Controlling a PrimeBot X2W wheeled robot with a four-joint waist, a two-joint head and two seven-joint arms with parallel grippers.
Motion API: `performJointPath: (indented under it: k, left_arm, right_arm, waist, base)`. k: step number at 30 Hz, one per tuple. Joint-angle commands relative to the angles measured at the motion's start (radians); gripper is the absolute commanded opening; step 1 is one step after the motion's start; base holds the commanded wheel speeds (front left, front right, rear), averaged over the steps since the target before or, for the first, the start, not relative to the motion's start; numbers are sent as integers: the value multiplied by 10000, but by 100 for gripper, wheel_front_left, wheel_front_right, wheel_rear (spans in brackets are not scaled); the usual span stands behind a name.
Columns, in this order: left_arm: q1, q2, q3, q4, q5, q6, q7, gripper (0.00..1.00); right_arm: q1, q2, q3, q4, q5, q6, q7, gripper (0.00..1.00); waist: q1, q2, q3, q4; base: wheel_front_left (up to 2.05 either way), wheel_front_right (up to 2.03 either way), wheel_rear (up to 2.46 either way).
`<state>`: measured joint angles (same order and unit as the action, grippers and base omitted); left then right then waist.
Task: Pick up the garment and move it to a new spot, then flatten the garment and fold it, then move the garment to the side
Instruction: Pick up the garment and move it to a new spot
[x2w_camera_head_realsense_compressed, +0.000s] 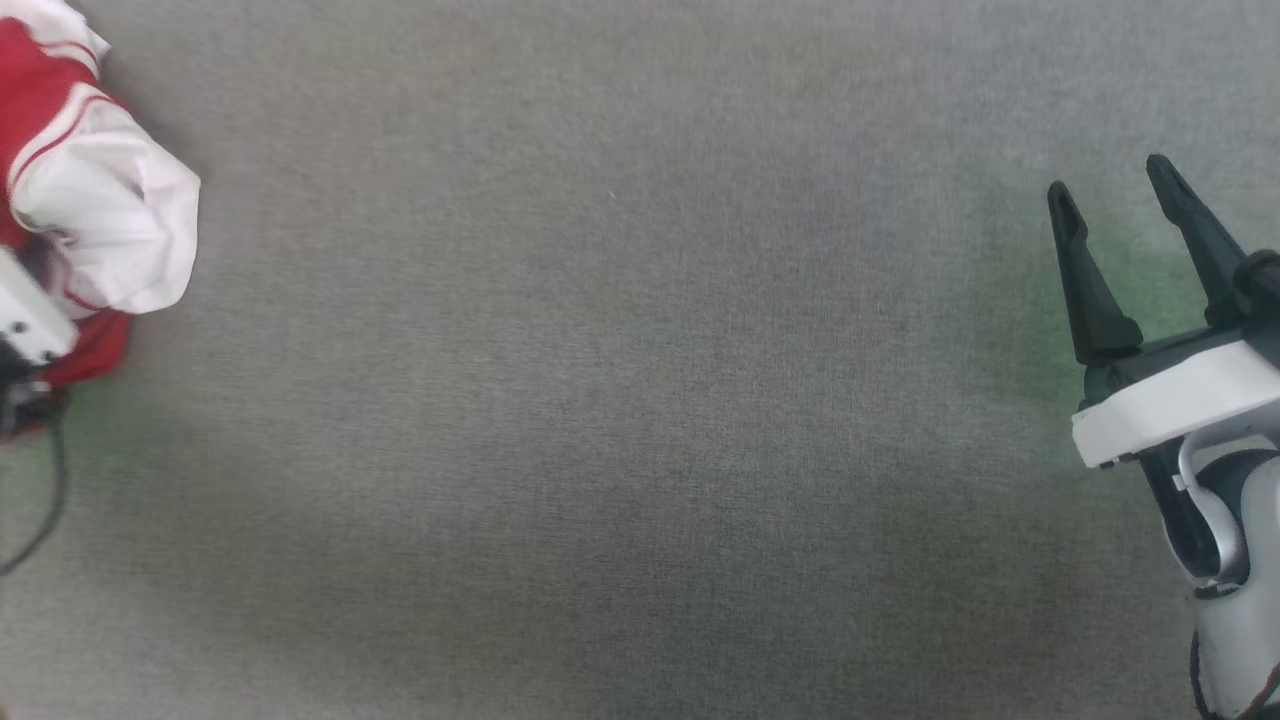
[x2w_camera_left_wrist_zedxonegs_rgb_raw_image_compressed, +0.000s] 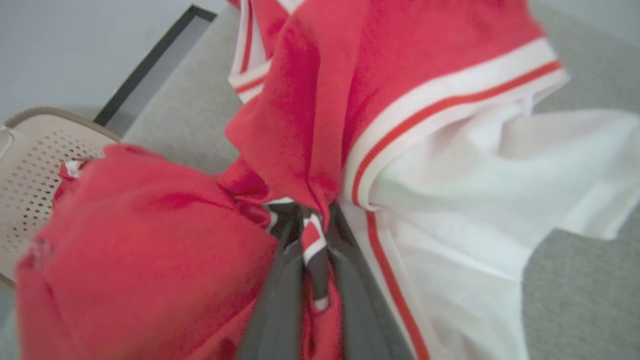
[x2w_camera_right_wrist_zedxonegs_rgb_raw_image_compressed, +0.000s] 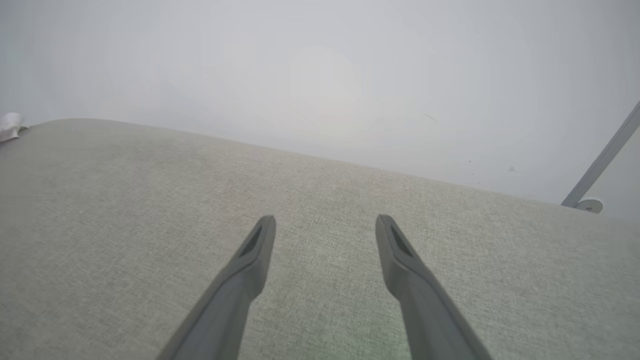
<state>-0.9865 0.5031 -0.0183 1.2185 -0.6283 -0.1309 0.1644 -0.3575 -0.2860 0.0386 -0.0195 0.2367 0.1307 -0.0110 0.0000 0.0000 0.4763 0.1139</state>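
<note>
The garment (x2w_camera_head_realsense_compressed: 95, 200), red with white sleeves and striped trim, lies bunched at the far left edge of the grey cloth-covered table (x2w_camera_head_realsense_compressed: 620, 400) in the head view. In the left wrist view my left gripper (x2w_camera_left_wrist_zedxonegs_rgb_raw_image_compressed: 311, 220) is shut on a fold of the garment (x2w_camera_left_wrist_zedxonegs_rgb_raw_image_compressed: 320, 115), with a striped strip of trim pinched between its dark fingers (x2w_camera_left_wrist_zedxonegs_rgb_raw_image_compressed: 272, 300). The left wrist's pale housing (x2w_camera_head_realsense_compressed: 25, 320) sits against the heap. My right gripper (x2w_camera_head_realsense_compressed: 1110, 185) stands open at the right side, above bare cloth, and its fingers (x2w_camera_right_wrist_zedxonegs_rgb_raw_image_compressed: 250, 260) hold nothing in the right wrist view.
A beige perforated basket or chair (x2w_camera_left_wrist_zedxonegs_rgb_raw_image_compressed: 30, 170) sits past the table's dark edge (x2w_camera_left_wrist_zedxonegs_rgb_raw_image_compressed: 150, 65) in the left wrist view. A grey leg or pole (x2w_camera_right_wrist_zedxonegs_rgb_raw_image_compressed: 600, 160) stands beyond the table's far edge. A black cable (x2w_camera_head_realsense_compressed: 45, 500) hangs at the lower left.
</note>
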Motion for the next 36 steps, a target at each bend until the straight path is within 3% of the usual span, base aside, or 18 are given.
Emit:
performJointPath:
  k: [1,14,24,36]
  left_arm:
    - [45,276,-72,-72,72,41,-198,0]
    - [-430,1799,-1338,-2859,30,17,-1098,0]
    - [-295,2777,-1757,-5767,65,159,-89,0]
    - [1060,3102,-1886,-10086,-285,1181,1932,0]
  right_arm:
    - [37,51,-16,110,71,3,-137,100]
    - [413,243,-98,935,258,3,-712,100]
    - [455,327,-275,1054,302,1,-869,100]
    - [435,211,-782,1137,222,1,-931,100]
  waist:
    - [0,0,-324,66]
    - [0,0,-2074,162]
    - [0,0,-2818,6]
    - [0,0,-3370,-988]
  base:
    - [0,0,0]
    - [0,0,0]
    - [0,0,0]
    - [0,0,0]
